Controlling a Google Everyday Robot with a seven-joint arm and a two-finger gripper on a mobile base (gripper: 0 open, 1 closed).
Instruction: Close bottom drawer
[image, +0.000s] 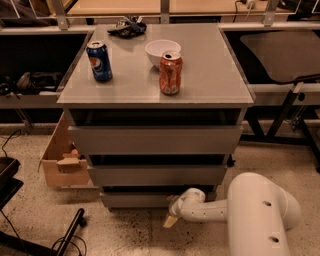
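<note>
The bottom drawer (135, 199) is the lowest, slimmest grey front of the grey cabinet (155, 140), just above the floor. A dark gap shows above its front panel. My gripper (171, 216) is low at the right end of that front, right next to it. Its pale tip points down towards the floor. My white arm (255, 212) reaches in from the lower right. Whether the gripper touches the panel does not show.
A blue can (99, 61), an orange can (170, 73), a white bowl (161, 51) and a dark bundle (127, 28) are on the cabinet top. A cardboard box (62, 162) stands on the floor at the left. Black cables and a stand (65, 235) lie at the lower left.
</note>
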